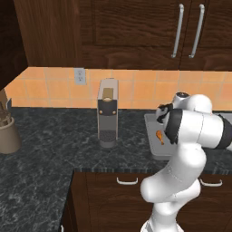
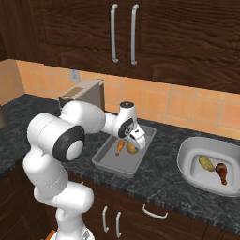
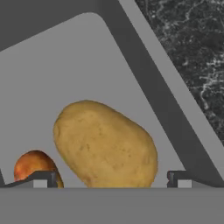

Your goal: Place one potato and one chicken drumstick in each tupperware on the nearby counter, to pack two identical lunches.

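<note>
The dark counter (image 2: 159,180) carries a grey tray (image 2: 108,166), white dish (image 2: 187,161) and coffee machine (image 1: 108,113).

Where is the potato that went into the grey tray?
In the right base view the potato lies in the grey tray, just right of a drumstick, under the open gripper.

Even, flat rendered light; faint shadows

No legible text (or labels) anywhere
</note>
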